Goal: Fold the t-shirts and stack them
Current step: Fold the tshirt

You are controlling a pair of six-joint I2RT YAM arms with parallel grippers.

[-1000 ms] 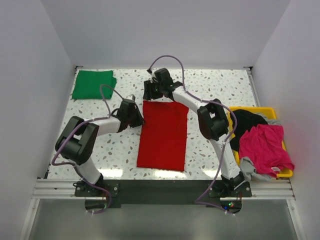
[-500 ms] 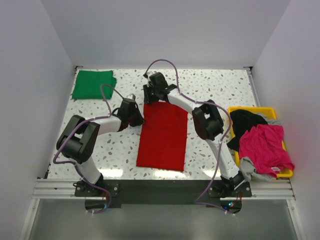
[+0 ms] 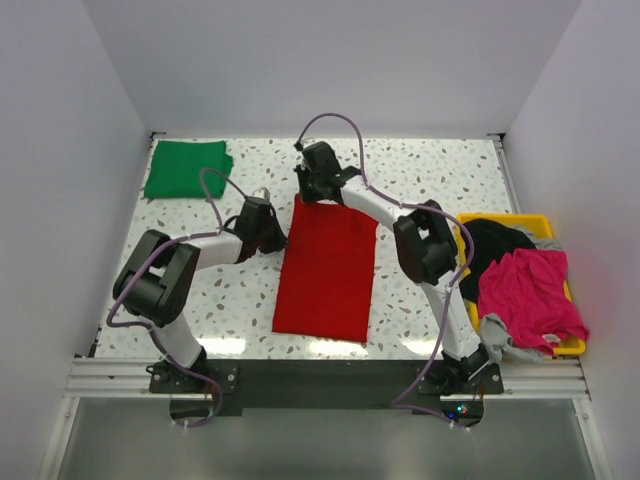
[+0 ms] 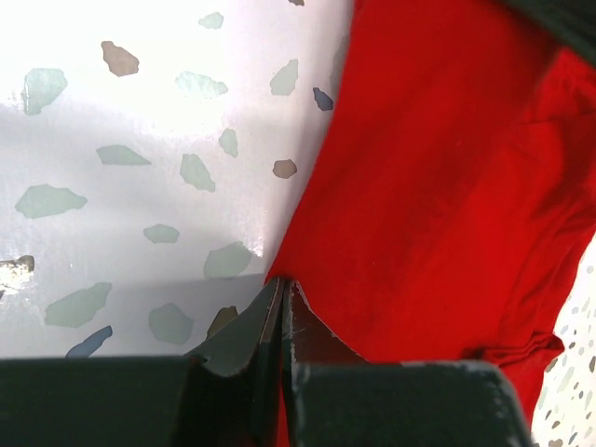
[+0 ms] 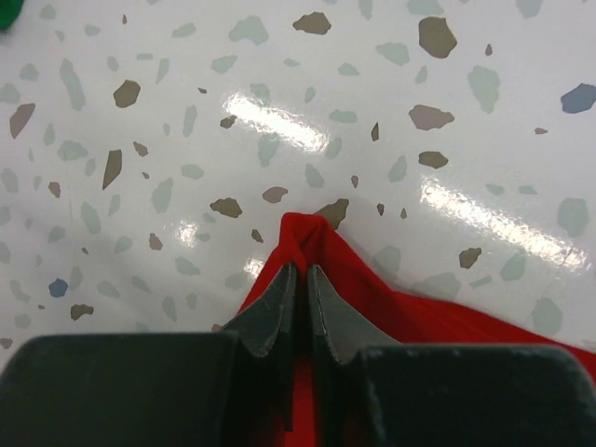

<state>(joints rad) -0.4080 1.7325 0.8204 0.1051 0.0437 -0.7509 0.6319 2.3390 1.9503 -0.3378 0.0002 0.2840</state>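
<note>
Overhead, the red t-shirt (image 3: pixel 325 270) lies flat as a long rectangle in the middle of the speckled bench (image 3: pixel 450 170), between the two arms; the left fingers (image 3: pixel 274 236) sit at its left edge near the far end, and the right fingers (image 3: pixel 316 196) sit at its far left corner; the right arm (image 3: pixel 385 212) crosses above the far right corner and hides that part of the cloth; the green t-shirt (image 3: pixel 186 168) lies folded at the far left corner of the bench, well apart from the red one; a yellow tray (image 3: pixel 540 221) stands at the right edge, heaped with a black garment (image 3: pixel 495 245), a magenta garment (image 3: pixel 530 290) and a grey garment (image 3: pixel 502 338) that spills over its near rim

From the left wrist, the left fingers (image 4: pixel 282 289) are pressed together on the edge of the red t-shirt (image 4: pixel 438 186), with bare bench (image 4: pixel 140 140) to the left of that edge

From the right wrist, the right fingers (image 5: pixel 300 272) are clamped on a corner of the red t-shirt (image 5: pixel 391 312), which rises in a small peak just past the tips; the glossy bench (image 5: pixel 372 93) lies beyond, and a sliver of green cloth (image 5: pixel 6 11) shows at the top left corner
</note>
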